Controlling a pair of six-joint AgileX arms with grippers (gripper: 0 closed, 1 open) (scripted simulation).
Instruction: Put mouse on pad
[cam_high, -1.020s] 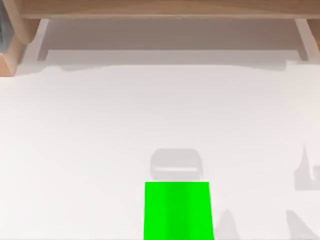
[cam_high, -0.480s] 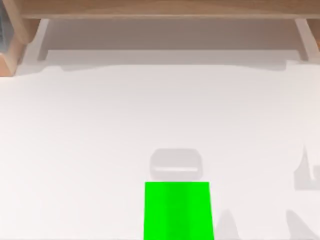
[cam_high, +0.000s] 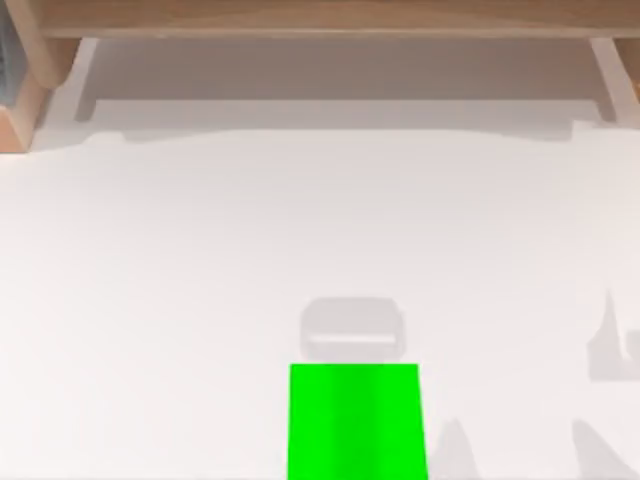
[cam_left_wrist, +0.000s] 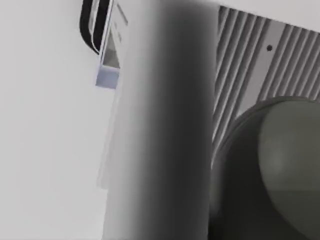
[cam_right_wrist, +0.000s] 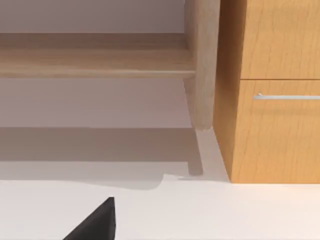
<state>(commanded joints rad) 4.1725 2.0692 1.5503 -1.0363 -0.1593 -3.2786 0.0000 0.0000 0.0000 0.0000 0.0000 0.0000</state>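
The bright green pad (cam_high: 353, 420) lies flat at the near edge of the table, a little right of centre in the top view. Just beyond its far edge sits a faint, pale grey rounded shape (cam_high: 352, 330), about as wide as the pad; it is only a shadow on the table, not the mouse. A black fingertip (cam_right_wrist: 95, 222) of my right gripper pokes into the right wrist view, low over the white table. The left wrist view sits close against a blurred grey upright, a ribbed panel (cam_left_wrist: 270, 60) and a dark rounded body (cam_left_wrist: 285, 165).
A wooden shelf (cam_high: 320, 20) runs along the far side of the table. A wooden cabinet with a drawer handle (cam_right_wrist: 287, 96) and a round wooden leg (cam_right_wrist: 202, 65) stand at the back. Soft arm shadows (cam_high: 610, 345) fall on the table's right side.
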